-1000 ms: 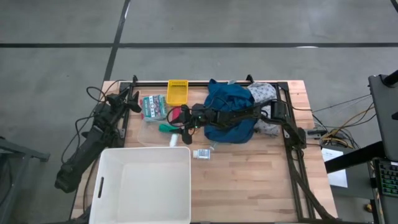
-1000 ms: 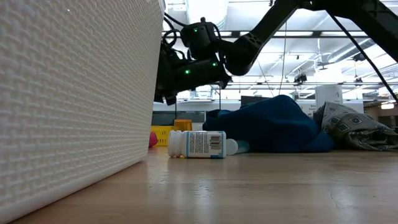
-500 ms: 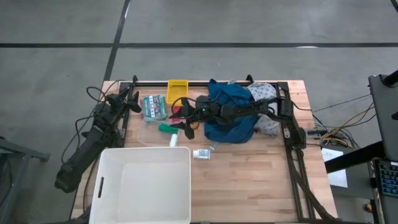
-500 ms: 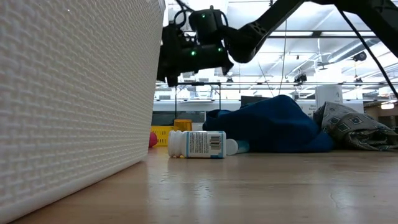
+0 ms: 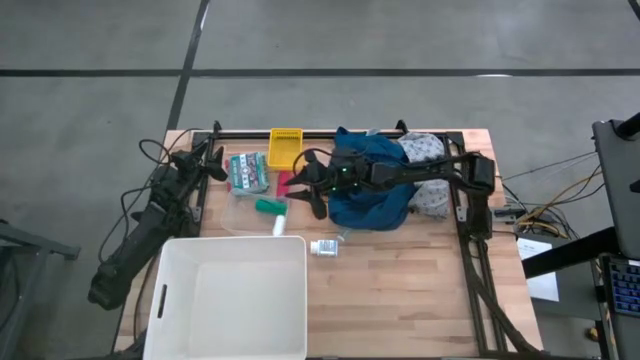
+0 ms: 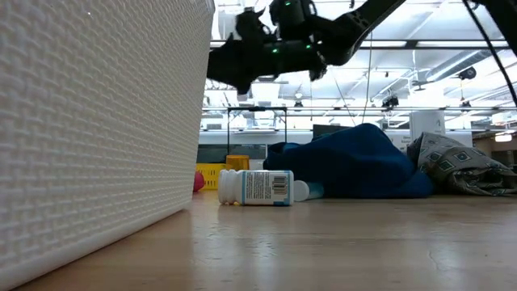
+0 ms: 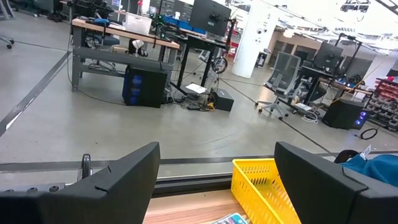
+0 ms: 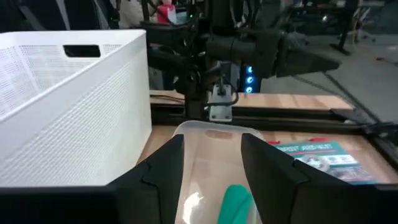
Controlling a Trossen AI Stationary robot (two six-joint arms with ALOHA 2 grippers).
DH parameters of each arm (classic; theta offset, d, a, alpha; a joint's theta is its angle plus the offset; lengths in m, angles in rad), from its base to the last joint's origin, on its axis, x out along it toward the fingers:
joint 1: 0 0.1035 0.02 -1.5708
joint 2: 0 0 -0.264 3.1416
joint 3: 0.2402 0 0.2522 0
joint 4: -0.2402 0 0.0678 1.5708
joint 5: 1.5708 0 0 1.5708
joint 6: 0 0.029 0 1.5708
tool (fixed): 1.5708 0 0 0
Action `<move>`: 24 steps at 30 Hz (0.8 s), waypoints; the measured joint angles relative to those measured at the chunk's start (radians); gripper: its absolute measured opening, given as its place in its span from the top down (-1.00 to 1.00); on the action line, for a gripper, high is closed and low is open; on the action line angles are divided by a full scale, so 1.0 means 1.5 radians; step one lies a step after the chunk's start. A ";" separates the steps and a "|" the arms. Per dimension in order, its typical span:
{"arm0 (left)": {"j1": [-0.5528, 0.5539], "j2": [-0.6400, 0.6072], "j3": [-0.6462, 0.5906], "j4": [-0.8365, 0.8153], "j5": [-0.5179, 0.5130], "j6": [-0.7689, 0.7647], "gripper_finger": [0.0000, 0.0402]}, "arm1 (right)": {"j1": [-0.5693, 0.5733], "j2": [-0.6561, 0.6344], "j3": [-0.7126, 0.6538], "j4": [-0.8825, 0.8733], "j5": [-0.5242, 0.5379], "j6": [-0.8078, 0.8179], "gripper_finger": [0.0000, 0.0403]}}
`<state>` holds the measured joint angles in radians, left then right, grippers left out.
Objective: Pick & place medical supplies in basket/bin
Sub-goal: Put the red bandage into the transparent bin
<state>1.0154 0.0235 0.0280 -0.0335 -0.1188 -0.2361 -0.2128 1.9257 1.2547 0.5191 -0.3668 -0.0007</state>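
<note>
Left gripper (image 5: 212,160) waits at the worktop's (image 5: 400,290) far left corner, near a teal packet (image 5: 246,171), its fingers (image 7: 118,180) standing well apart with nothing between them. Nearer the front, the white tub (image 5: 230,300) sits on the left side. Beside its far rim lie a green bottle (image 5: 268,206) and a white tube (image 5: 279,225), and a labelled white bottle (image 5: 323,247) lies just off its far right corner. Raised above the worktop near a yellow basket (image 5: 285,147), the right gripper (image 5: 303,187) has a narrow gap between its fingers (image 8: 161,180) and holds nothing. To the right of it lies the blue garment (image 5: 368,185), then the grey speckled cloth (image 5: 425,152).
</note>
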 joint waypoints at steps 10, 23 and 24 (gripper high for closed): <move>0.000 0.000 0.000 0.000 0.000 0.000 -0.60 | -0.007 -0.149 -0.165 0.022 0.079 -0.007 0.25; 0.000 0.010 0.000 0.000 0.000 0.000 -0.60 | -0.007 -0.384 -0.385 0.031 0.142 -0.007 0.24; 0.000 0.009 0.000 0.000 0.000 0.000 -0.60 | -0.007 -0.407 -0.403 0.031 0.142 -0.009 0.24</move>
<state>1.0156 0.0368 0.0280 -0.0331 -0.1188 -0.2359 -0.2234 1.3156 0.6505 0.5651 -0.1535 -0.0147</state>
